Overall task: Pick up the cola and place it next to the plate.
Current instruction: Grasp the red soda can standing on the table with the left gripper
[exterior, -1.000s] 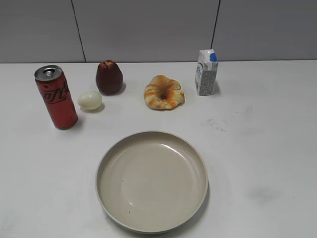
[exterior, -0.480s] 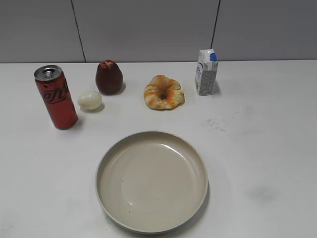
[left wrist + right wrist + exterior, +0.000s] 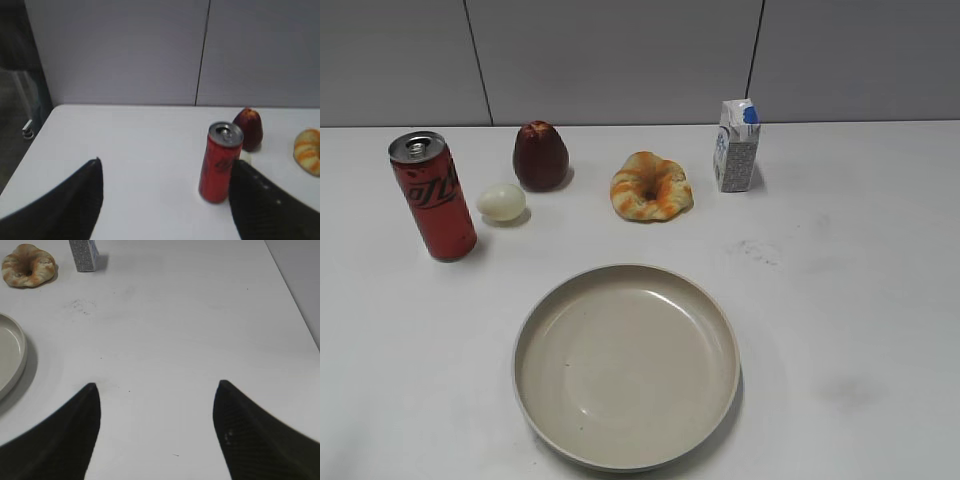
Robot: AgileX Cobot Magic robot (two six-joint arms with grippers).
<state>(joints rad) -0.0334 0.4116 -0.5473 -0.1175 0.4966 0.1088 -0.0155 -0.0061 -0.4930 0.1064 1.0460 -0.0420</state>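
Note:
The cola, a tall slim red can with a silver top, stands upright at the left of the white table. In the left wrist view the cola stands ahead, just left of the right finger. The plate, a large round beige dish, lies empty at the front centre; its rim shows at the left of the right wrist view. My left gripper is open and empty, short of the can. My right gripper is open and empty over bare table right of the plate. Neither gripper shows in the exterior view.
A dark red fruit, a pale egg, a ring-shaped bread and a small milk carton stand along the back. The table's left edge and right edge are near the grippers.

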